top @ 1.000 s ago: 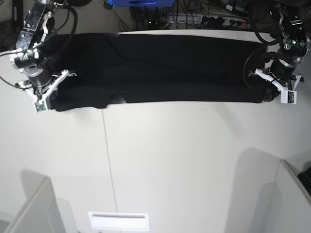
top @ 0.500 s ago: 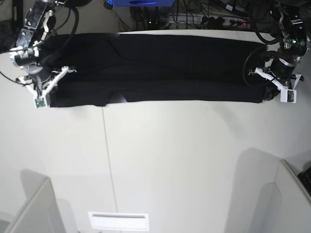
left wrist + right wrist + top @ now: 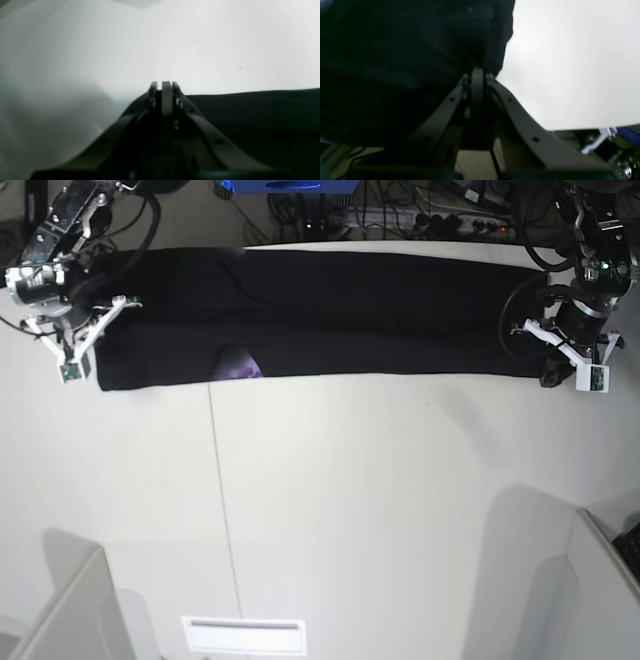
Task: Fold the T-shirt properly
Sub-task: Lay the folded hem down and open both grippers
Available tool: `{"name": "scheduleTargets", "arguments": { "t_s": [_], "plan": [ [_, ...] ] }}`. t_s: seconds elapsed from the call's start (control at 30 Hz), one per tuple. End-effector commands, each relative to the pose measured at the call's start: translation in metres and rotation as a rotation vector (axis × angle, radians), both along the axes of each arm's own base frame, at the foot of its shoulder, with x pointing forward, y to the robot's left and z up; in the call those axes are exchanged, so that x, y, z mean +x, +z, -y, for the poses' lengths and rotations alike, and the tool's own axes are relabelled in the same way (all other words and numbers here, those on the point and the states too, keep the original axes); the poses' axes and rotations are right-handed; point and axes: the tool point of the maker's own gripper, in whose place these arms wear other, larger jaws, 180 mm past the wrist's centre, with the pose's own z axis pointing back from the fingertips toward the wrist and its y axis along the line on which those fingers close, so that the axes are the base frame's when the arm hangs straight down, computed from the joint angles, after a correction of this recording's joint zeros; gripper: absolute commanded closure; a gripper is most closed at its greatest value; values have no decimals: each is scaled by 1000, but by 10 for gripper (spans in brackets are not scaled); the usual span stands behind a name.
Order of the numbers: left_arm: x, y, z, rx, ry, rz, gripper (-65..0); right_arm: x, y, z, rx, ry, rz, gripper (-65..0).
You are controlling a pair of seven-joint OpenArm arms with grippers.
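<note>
Base view shows the white desk filling most of the scene, with the black T-shirt stretched as a long band across its far side, from about ten o'clock to about two o'clock. A purple patch of print peeks out at the band's near edge, left of centre. At the ten o'clock end the right hand is closed on the shirt's corner, cloth bunched at its tips in the right wrist view. At the two o'clock end the left hand is closed at the shirt's other end; whether it pinches cloth I cannot tell. To fold well, both hands should probably move together and level, keeping the band taut so the edges line up and the print tucks inside.
</note>
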Motion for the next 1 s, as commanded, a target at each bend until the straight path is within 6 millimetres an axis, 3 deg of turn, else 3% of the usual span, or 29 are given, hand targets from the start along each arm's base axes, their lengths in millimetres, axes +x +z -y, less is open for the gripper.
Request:
{"name": "scheduleTargets", "arguments": {
  "t_s": [0.0, 0.43, 0.97],
  "plan": [
    [6, 12, -2, 16, -9, 42, 0, 4, 10, 5, -29, 16, 24, 0],
    [-2, 4, -2, 16, -10, 11, 0, -14, -10, -20, 45, 10, -29, 0],
    [-35, -15, -2, 22, -23, -89, 0, -15, -11, -10, 19, 18, -45, 0]
  ]
}}
